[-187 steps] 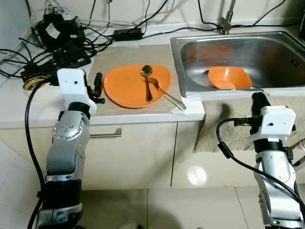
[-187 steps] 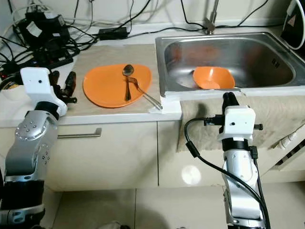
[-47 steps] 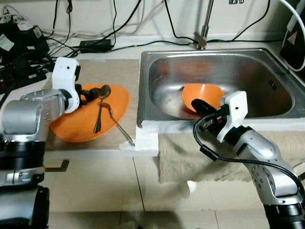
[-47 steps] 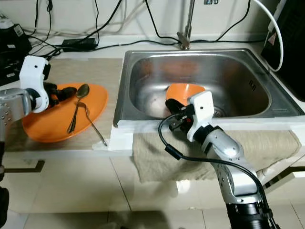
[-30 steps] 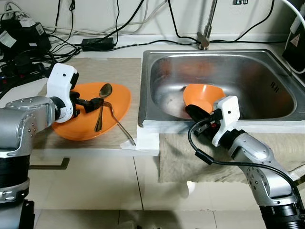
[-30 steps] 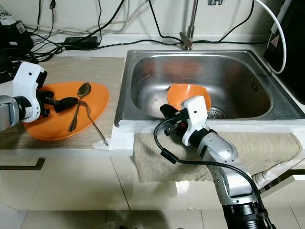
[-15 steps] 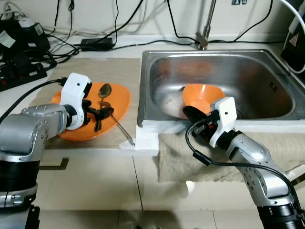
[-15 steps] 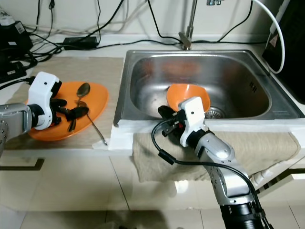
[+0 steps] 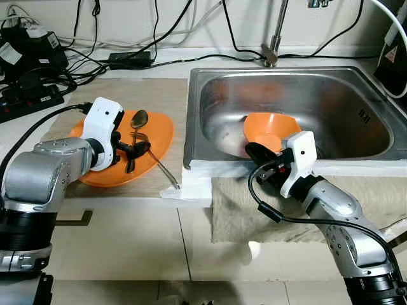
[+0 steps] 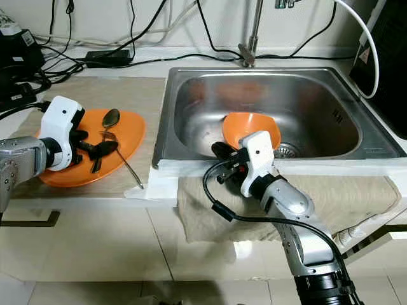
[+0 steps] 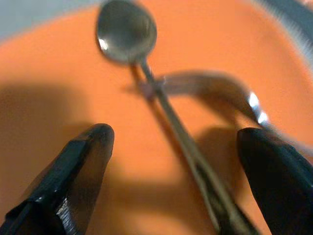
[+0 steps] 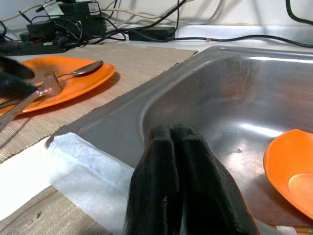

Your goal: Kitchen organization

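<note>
Two left end effector fingers straddle spoon handle.

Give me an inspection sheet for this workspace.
Surface: counter with a mat; steel sink beside it.
Job's things: spoon and fork on the plate; bowl in the sink.
Clutter: cloth over the counter's front edge.
Grippers: left gripper open, fingers straddling the spoon's handle; right gripper shut, at the sink's front rim.
Cables: black tangle at the back left.
Surroundings: tap, drawer handle, tiled floor.
</note>
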Tool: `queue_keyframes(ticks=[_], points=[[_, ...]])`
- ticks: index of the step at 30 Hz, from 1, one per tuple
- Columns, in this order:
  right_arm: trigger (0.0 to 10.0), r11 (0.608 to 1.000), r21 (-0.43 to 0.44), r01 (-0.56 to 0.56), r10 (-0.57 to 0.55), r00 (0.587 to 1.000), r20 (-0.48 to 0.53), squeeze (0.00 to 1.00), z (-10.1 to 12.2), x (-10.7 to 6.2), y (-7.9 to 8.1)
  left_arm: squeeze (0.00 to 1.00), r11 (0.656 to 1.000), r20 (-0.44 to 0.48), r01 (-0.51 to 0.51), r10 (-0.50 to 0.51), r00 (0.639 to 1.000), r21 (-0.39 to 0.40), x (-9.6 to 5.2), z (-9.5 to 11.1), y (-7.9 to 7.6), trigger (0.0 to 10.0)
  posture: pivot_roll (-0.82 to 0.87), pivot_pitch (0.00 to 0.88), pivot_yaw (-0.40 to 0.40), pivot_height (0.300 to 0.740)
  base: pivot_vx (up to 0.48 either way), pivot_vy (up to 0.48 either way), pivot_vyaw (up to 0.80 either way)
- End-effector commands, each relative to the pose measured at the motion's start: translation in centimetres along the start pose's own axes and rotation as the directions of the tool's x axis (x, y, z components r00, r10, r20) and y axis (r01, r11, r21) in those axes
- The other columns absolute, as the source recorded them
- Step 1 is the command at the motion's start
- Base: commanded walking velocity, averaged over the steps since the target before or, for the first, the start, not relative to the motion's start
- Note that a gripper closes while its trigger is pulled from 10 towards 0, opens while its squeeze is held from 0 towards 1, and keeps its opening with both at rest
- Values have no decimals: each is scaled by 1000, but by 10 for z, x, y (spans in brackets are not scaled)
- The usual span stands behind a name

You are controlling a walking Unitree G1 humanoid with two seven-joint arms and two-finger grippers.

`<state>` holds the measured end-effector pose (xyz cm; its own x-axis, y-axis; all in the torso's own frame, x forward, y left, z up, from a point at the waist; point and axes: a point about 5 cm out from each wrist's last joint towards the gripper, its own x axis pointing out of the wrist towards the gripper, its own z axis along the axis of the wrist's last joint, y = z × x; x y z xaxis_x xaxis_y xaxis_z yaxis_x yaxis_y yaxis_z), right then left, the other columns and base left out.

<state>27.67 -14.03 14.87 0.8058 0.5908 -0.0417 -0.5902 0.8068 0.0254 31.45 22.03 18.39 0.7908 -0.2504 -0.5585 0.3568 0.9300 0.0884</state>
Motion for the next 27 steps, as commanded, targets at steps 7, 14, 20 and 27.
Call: queue_keyframes(ticks=[7, 14, 20, 27], points=[[10000, 1000, -13, 12, -12, 1000, 0, 0, 1, -1, 1, 0, 999, -48, 2, 0, 999, 47, 2, -9, 0, 10000, 48, 0, 57, 740, 0, 0, 0], [10000, 1000, -13, 11, -11, 1000, -1, 0, 1, 0, 2, 0, 997, -67, 26, -21, 998, 73, 5, -12, 2, 0, 50, 0, 59, 740, 0, 0, 0], [10000, 1000, -12, 15, -15, 1000, 1, 0, 1, 1, 2, 0, 999, -83, 31, -31, 996, 7, 11, -15, 7, 0, 49, 0, 63, 740, 0, 0, 0], [10000, 1000, -10, 20, -20, 1000, 0, 0, 1, 1, 1, 0, 999, -85, 21, -19, 996, 24, 16, -17, 9, 0, 45, 0, 67, 740, 0, 0, 0]])
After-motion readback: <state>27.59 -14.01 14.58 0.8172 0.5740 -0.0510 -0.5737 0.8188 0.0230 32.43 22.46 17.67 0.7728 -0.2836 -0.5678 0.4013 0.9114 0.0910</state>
